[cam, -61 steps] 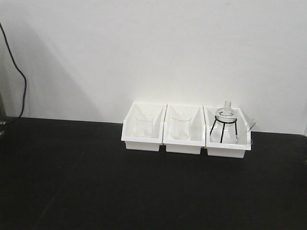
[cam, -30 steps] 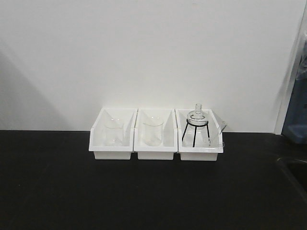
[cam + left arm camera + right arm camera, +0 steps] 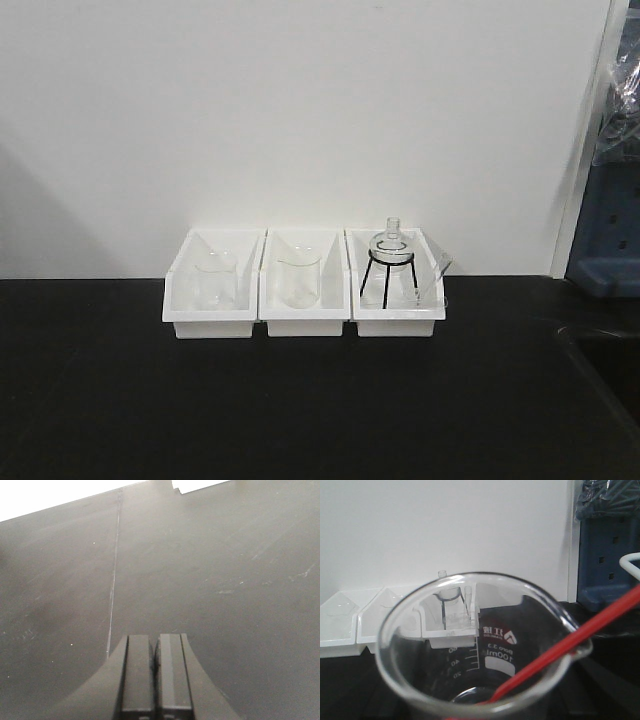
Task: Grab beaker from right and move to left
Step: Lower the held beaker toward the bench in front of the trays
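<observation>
The beaker (image 3: 485, 655) is running off the bottom edge of the right wrist view, and its red stick (image 3: 570, 642) is leaving through the right edge. The left end effector (image 3: 155, 640) is being cropped at its view's bottom. In the front view, a blue object (image 3: 605, 240) is being cut off at the right, and the clear piece (image 3: 432, 275) leaning in the right tray (image 3: 398, 325) is showing too small to identify.

The beaker (image 3: 492, 655) carries white print on its glass: "100ml", a smaller line that looks like "Boro 3.3", a triangular logo beside Chinese characters, and scale numbers 20 and 40; higher ones are blurred.
</observation>
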